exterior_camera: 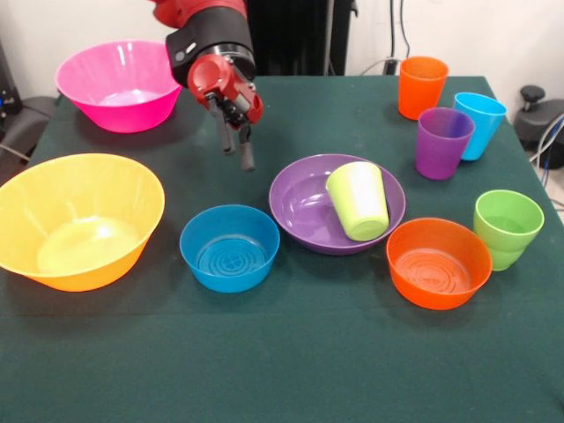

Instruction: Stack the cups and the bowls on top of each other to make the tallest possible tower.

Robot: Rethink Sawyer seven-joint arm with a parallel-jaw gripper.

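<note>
The wide purple bowl (295,201) sits mid-table with the lime-yellow cup (357,203) leaning inside it, no opening showing. The small blue bowl (229,248) stands just left of it and the small orange bowl (438,263) to its right. My gripper (239,152) hangs empty above the cloth behind the blue bowl, its black fingers a little apart. The pink bowl (119,84) is at the far left and the yellow-orange bowl (79,220) at the near left. The orange cup (422,85), light blue cup (480,123), purple cup (443,141) and green cup (508,227) stand upright on the right.
The table (282,370) is covered in dark green cloth. The green cup stands close to the right edge, and the yellow-orange bowl reaches the left edge. A black stand (538,115) is beyond the table on the right.
</note>
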